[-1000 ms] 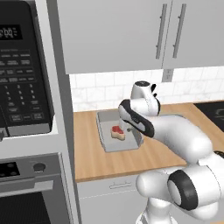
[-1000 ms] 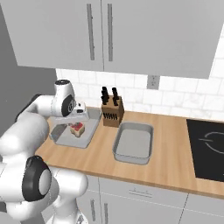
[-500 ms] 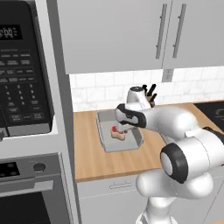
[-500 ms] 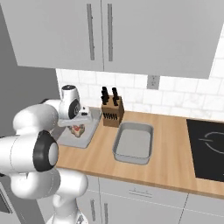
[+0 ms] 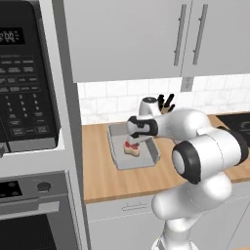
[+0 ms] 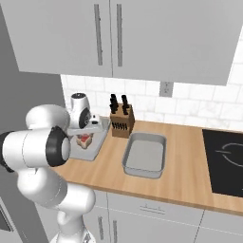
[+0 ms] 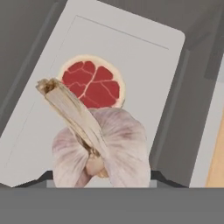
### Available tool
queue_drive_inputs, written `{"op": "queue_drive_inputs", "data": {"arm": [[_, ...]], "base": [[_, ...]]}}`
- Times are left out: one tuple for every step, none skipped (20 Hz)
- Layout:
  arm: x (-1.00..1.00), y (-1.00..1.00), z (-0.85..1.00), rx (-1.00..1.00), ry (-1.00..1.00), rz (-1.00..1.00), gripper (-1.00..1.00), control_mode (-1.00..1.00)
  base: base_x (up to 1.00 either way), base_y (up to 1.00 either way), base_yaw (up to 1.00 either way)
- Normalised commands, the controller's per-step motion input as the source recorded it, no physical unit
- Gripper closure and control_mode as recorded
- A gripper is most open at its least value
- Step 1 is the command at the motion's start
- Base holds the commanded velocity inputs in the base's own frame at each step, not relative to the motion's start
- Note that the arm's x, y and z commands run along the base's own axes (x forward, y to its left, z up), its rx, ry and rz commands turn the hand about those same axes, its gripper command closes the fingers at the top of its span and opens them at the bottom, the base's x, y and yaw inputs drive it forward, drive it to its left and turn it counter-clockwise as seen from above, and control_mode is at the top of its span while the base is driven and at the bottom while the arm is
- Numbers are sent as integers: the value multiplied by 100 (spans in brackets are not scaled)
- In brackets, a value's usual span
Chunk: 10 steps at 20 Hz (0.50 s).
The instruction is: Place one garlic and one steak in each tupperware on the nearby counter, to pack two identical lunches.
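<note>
A garlic bulb (image 7: pixel 103 151) is held between the fingers of the gripper (image 7: pixel 98 181), poised over the left tupperware (image 7: pixel 153 57), whose steak (image 7: pixel 92 84) lies at eleven o'clock of the bulb. Judged as the placing step; lowering and release beside the steak are called for next.

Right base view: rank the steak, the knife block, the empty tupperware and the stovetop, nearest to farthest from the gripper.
1. Steak, directly below the gripper.
2. Knife block, against the backsplash.
3. Empty tupperware, mid-counter.
4. Stovetop, far right.
</note>
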Motion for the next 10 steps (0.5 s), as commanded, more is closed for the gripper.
{"op": "queue_drive_inputs", "data": {"arm": [[20, 0, -11, 0, 0, 0, 100, -100], [12, 0, -2, 0, 0, 0, 100, -100], [15, 0, 0, 0, 0, 0, 100, -100], [14, 0, 0, 0, 0, 0, 100, -100], [14, 0, 0, 0, -2, 0, -100, -100], [19, 0, 0, 0, 0, 0, -100, -100], [15, 0, 0, 0, 0, 0, -100, -100], [14, 0, 0, 0, 0, 0, -100, -100], [11, 0, 0, 0, 0, 0, -100, -100], [5, 0, 0, 0, 0, 0, -100, -100]], "base": [[0, 0, 0], [0, 0, 0], [0, 0, 0], [0, 0, 0], [0, 0, 0], [0, 0, 0], [0, 0, 0], [0, 0, 0], [0, 0, 0], [0, 0, 0]]}}
